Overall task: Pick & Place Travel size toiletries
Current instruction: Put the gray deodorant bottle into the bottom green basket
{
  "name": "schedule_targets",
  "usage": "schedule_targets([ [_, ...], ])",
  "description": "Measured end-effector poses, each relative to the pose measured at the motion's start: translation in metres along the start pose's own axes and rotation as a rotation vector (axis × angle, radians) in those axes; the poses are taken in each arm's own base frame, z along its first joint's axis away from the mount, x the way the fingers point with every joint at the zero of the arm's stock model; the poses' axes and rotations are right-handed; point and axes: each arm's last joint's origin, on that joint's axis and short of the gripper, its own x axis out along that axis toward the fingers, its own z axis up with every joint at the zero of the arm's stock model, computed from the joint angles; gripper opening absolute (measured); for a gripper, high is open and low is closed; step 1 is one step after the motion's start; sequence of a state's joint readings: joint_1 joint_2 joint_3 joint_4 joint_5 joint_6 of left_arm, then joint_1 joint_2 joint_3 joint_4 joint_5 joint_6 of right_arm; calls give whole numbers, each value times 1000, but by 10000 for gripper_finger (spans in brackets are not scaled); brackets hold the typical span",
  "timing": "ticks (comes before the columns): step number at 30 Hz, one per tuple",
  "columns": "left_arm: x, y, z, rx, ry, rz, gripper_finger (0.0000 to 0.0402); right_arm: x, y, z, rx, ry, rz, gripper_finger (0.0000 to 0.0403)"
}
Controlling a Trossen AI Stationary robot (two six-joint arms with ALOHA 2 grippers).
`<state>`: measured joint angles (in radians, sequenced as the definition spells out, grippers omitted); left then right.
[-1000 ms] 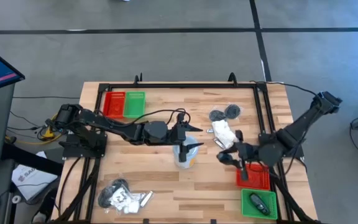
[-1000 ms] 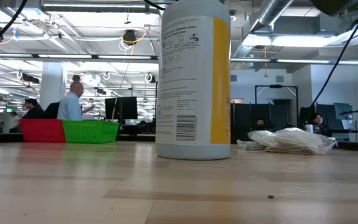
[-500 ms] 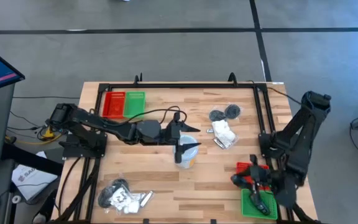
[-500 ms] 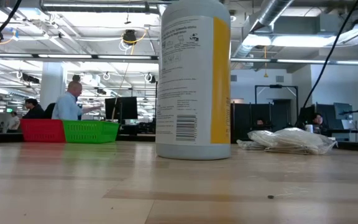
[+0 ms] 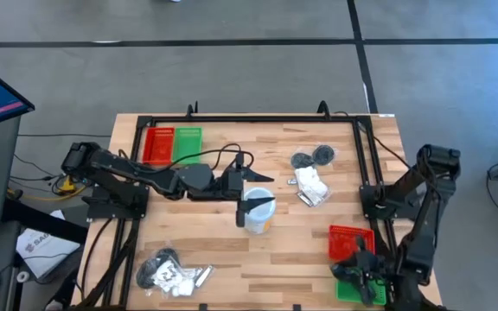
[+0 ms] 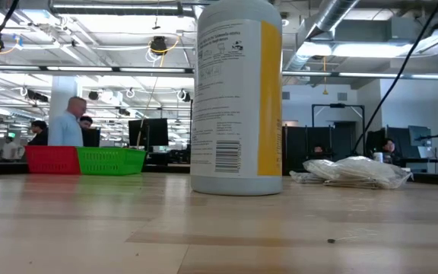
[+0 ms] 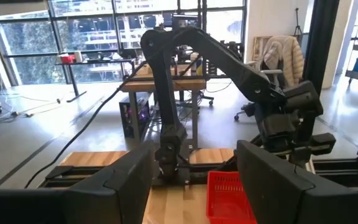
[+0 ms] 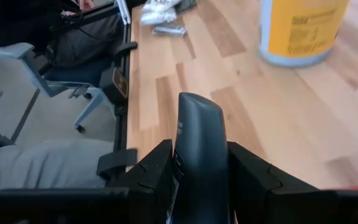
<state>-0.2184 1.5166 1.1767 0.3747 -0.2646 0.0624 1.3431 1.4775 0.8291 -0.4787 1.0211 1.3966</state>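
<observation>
My right gripper [image 5: 359, 269] is at the table's near right corner, over the green tray [image 5: 344, 289] beside the red tray [image 5: 346, 235]. It is shut on a dark grey toiletry piece [image 8: 197, 143]. My left gripper [image 5: 256, 191] hangs open above the white canister [image 5: 258, 216] at mid table, its fingers [image 7: 126, 180] apart with nothing between them. More toiletries lie flat on the wood: dark round pieces [image 5: 314, 157] and white sachets [image 5: 311, 186] at the far right, and a mixed pile [image 5: 171, 272] at the near left. My right gripper pinches the dark grey piece by its lower part [image 8: 188, 171] between its two fingers [image 8: 151, 168]. The piece's rounded end [image 8: 196, 106] sticks out past the fingertips. The fingers slant downward. The piece is lifted clear of the table.
A second red and green tray pair [image 5: 173, 145] stands at the far left. A black frame [image 5: 366, 164] runs along the table's edges. In the low view the canister [image 6: 236, 95] fills the middle, with sachets [image 6: 356, 171] to its right. People sit in the room behind.
My right gripper has swung from beside the sachets toward the table's near right corner, sinking and rolling, with the dark piece still in it. It has passed over the red tray to the green one. My left gripper has risen a little and drawn back toward the table's left.
</observation>
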Motion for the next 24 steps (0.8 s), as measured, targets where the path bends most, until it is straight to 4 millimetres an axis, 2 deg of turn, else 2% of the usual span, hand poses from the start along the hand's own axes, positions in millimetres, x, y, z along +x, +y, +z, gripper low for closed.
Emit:
schedule_targets([
  [7,-1,-4,0,0,-1,-13,214,-1,3,-16,46,17,12,111],
  [15,-1,-4,0,-24,0,-13,214,6,9,-30,62,39,20,111],
  [24,-2,-6,0,-53,0,-18,209,5,9,-40,66,104,21,111],
])
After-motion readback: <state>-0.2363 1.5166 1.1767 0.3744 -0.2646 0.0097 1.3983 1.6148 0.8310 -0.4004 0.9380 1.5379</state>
